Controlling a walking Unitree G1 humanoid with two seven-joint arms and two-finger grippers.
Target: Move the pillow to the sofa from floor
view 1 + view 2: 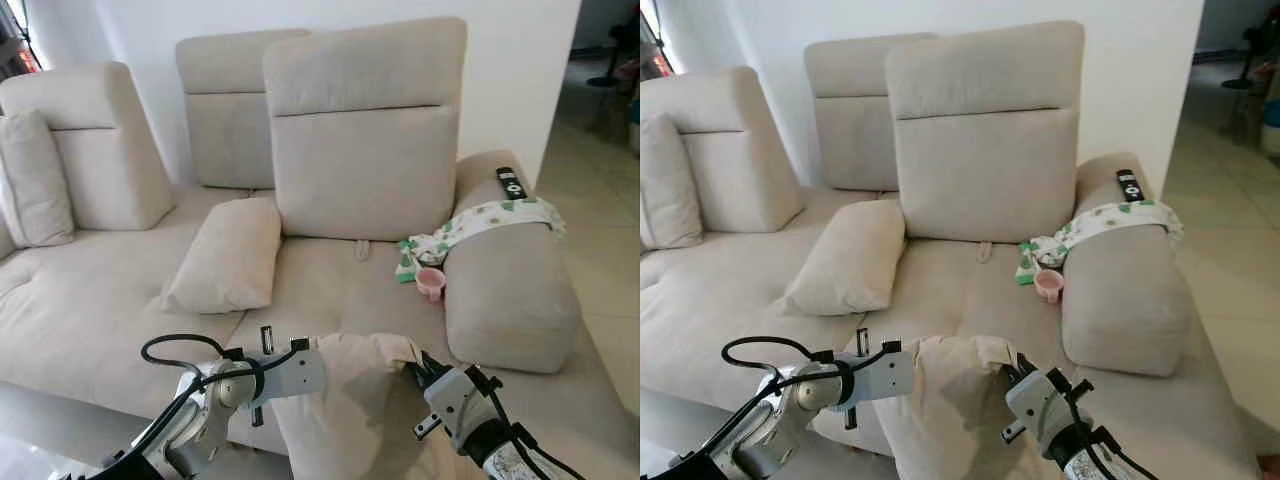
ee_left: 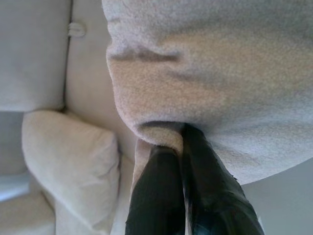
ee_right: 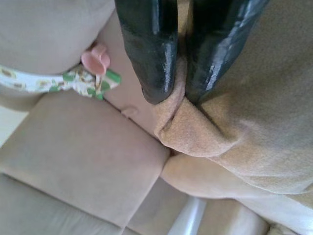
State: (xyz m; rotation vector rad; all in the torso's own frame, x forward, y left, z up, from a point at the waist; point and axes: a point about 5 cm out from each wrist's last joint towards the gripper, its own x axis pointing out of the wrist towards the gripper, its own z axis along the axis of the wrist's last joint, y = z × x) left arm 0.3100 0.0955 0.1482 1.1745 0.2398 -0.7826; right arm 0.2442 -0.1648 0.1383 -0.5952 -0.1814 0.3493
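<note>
Your two silver-grey arms, black cable looping over your left wrist housing, small black brackets and screws on both wrist blocks, left gripper [image 2: 183, 147] and right gripper [image 3: 178, 98] each with two long, glossy black fingers

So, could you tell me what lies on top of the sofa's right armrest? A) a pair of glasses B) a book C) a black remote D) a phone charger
C: a black remote lies on the armrest, just behind the patterned cloth.
</note>
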